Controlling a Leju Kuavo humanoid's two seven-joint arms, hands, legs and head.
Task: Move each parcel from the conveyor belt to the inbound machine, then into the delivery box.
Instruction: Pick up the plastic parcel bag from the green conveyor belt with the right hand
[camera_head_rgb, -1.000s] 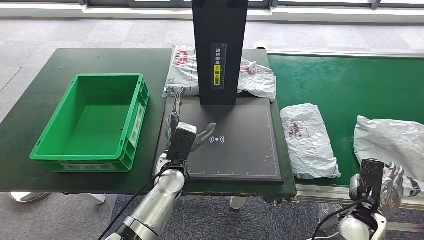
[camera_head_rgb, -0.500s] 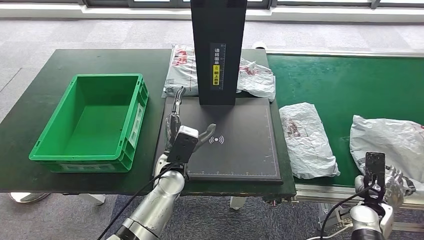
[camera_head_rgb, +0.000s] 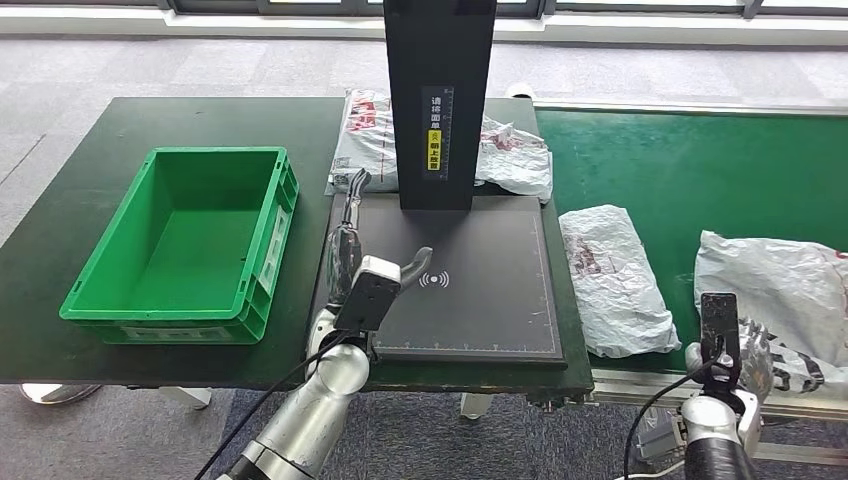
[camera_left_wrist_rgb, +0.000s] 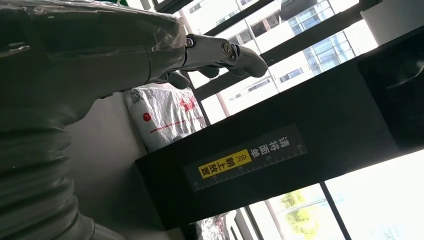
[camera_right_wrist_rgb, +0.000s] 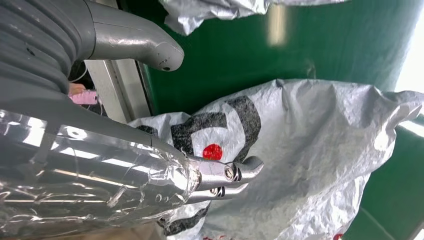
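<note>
One parcel (camera_head_rgb: 440, 150) behind scanner post (camera_head_rgb: 438, 100).

A dark green table (camera_head_rgb: 70, 200) bears a green crate (camera_head_rgb: 185, 245) and a black scanner pad (camera_head_rgb: 470, 280).

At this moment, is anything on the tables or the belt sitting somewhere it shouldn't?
One thing: a crumpled white plastic parcel with red print lies behind the black scanner column, partly hidden, off the flat black scan pad and outside the green plastic crate. Two grey-white bags lie ordinarily on the green conveyor belt.
</note>
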